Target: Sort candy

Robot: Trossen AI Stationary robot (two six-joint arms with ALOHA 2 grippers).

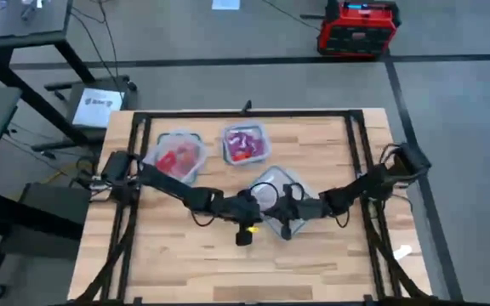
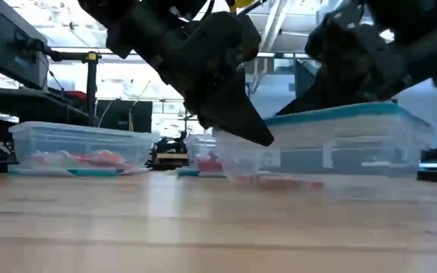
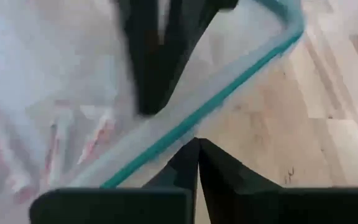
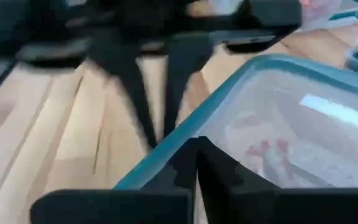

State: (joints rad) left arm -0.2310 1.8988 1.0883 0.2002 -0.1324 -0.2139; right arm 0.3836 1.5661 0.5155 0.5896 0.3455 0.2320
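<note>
At the desk (image 1: pixel 185 255) centre, left tool (image 1: pixel 247 206) and right tool (image 1: pixel 281 209) both closed, empty, meeting at the near tub's (image 1: pixel 277 189) rim, candy (image 1: pixel 177 159) in 2 far tubs

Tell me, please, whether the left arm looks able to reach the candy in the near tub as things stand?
Probably not: the left gripper already sits at the near tub, whose top is covered by a lid. Its jaws are shut, too, and the right gripper crowds the same rim.

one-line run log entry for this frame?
left end effector: shut on tub rim | right end effector: shut on same rim | candy: in two far tubs
</note>
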